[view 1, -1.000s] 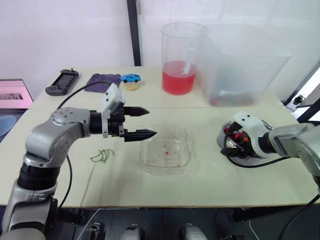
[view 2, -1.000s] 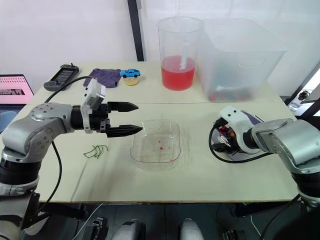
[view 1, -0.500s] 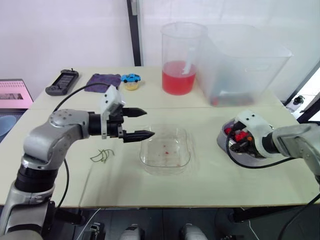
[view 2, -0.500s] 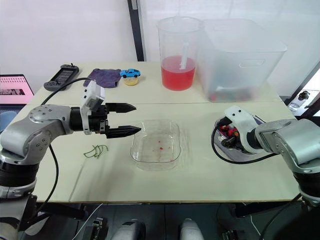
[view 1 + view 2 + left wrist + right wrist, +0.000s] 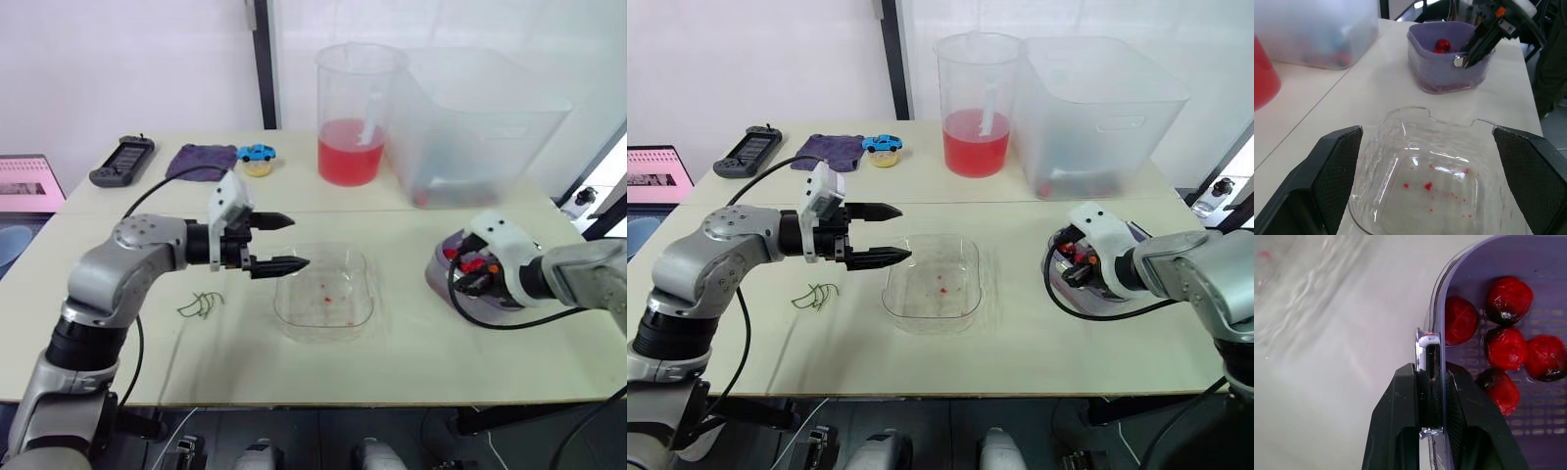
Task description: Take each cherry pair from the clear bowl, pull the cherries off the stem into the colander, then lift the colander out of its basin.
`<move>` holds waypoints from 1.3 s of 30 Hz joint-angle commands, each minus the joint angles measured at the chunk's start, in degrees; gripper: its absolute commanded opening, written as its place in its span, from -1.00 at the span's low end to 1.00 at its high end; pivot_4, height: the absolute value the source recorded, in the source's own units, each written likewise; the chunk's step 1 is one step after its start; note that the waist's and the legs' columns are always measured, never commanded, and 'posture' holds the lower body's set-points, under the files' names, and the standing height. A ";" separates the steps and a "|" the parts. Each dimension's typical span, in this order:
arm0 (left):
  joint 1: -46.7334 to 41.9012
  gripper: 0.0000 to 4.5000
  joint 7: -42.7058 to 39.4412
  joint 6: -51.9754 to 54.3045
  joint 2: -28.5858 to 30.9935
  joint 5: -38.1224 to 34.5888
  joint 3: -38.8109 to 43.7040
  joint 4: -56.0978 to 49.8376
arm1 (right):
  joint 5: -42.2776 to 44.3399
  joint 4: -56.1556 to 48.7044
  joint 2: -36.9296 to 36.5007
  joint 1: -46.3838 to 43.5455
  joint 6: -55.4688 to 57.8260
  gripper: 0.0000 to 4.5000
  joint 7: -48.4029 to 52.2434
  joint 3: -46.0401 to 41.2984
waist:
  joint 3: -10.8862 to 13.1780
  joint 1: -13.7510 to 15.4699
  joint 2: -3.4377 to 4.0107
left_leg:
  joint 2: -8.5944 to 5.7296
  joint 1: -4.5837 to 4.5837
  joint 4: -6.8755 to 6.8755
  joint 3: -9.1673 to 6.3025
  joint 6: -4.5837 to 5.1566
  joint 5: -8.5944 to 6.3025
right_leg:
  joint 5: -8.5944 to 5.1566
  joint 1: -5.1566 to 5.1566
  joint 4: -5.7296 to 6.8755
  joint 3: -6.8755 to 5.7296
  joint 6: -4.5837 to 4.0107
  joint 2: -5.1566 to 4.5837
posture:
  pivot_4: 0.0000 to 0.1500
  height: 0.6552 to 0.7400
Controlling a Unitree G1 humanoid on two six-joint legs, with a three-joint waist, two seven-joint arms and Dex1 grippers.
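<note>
You had the purple perforated colander [image 5: 1436, 69], red cherries [image 5: 1509, 299] inside, at three o'clock of the clear square bowl [image 5: 965, 257], right gripper [image 5: 1430, 376] clenched on its rim. The bowl was emptied, bare green stems [image 5: 201, 306] at its nine o'clock, left gripper [image 5: 297, 241] spread open. Only the lift remained, I'd judge.

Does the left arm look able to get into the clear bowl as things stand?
Probably yes: the left gripper hangs open by the clear bowl, nothing between them; the right gripper is away, shut on the colander.
</note>
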 commanded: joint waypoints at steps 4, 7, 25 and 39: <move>-1.96 1.00 -1.00 -3.05 -1.12 1.52 -0.61 0.82 | 3.21 -1.14 -3.95 -3.46 0.36 -0.92 -1.21 -3.90 | 0.00 0.00 0.00 | 0.00 0.00 -0.01 0.01 0.00 0.00 | 0.00 -0.01 0.00 0.00 0.00 0.00 | 1.00 0.85; -2.23 1.00 -1.27 -3.76 -1.85 2.11 -1.13 1.54 | 5.73 -1.58 -5.32 -3.93 0.36 -0.92 -1.28 -4.94 | 0.00 0.02 0.00 | 0.00 0.00 -0.01 0.01 0.00 0.00 | 0.00 -0.01 0.00 0.00 0.00 0.00 | 1.00 0.85; -4.05 1.00 -3.66 -6.77 -3.71 4.74 -2.69 5.25 | 19.57 1.77 -11.67 -7.36 0.36 -0.92 -4.66 -12.27 | 0.01 0.06 0.01 | 0.02 0.00 -0.03 0.03 0.01 0.00 | 0.00 -0.01 -0.02 0.01 0.00 0.00 | 1.00 0.85; -5.49 1.00 -4.76 -4.81 -3.34 4.86 -2.70 6.12 | 26.45 3.08 -9.46 4.32 0.36 -0.92 -8.28 -26.16 | 0.01 0.10 0.01 | 0.03 0.00 -0.03 0.04 0.01 -0.01 | 0.00 0.00 -0.02 0.01 0.00 0.01 | 1.00 0.85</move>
